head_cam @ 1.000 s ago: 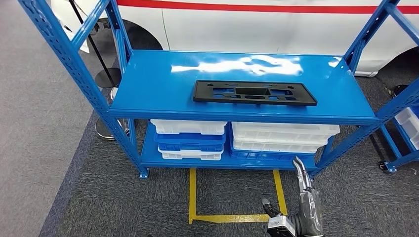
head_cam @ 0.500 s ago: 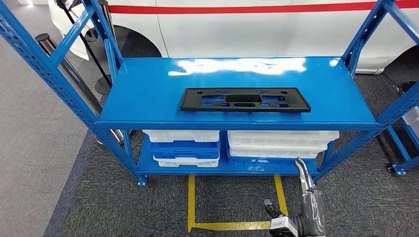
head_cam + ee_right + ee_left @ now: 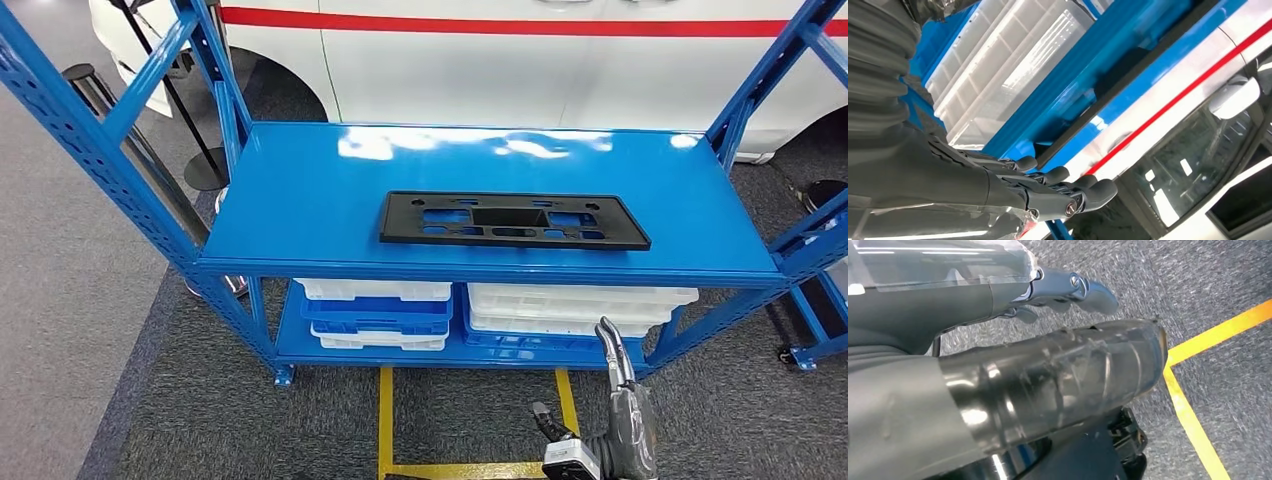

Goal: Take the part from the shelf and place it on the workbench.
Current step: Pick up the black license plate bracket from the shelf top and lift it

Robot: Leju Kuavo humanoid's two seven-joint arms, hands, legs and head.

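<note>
A blue metal shelf (image 3: 300, 200) carries a flat black rectangular plastic part with cut-outs (image 3: 513, 220) lying mid-surface. White and blue plastic trays (image 3: 380, 310) sit stacked beneath. The left robot hand (image 3: 1068, 287) and the right robot hand (image 3: 1048, 187) are empty, fingers extended.

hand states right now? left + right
Left hand: holds nothing; open, fingers extended.
Right hand: open, fingers extended, holding nothing; black part lies on the shelf.
</note>
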